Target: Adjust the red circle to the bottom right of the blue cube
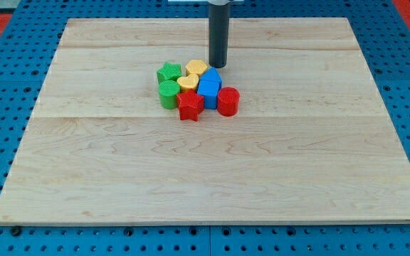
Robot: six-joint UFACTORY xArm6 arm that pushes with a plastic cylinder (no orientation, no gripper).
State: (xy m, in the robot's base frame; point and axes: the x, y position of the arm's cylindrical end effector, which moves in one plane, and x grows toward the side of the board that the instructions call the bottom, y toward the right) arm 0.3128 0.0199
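Observation:
The red circle [228,101] stands on the wooden board, touching the lower right side of the blue cube [209,90]. Another blue block [213,75] sits just above the cube. My tip [218,65] is just above the blue blocks, at the top of the cluster, a short way above and left of the red circle. It does not touch the red circle.
A tight cluster lies left of the blue cube: a red star [190,105], a green star [168,72], a green cylinder [169,93], and two yellow blocks [196,68] [188,82]. The wooden board [212,178] lies on a blue pegboard.

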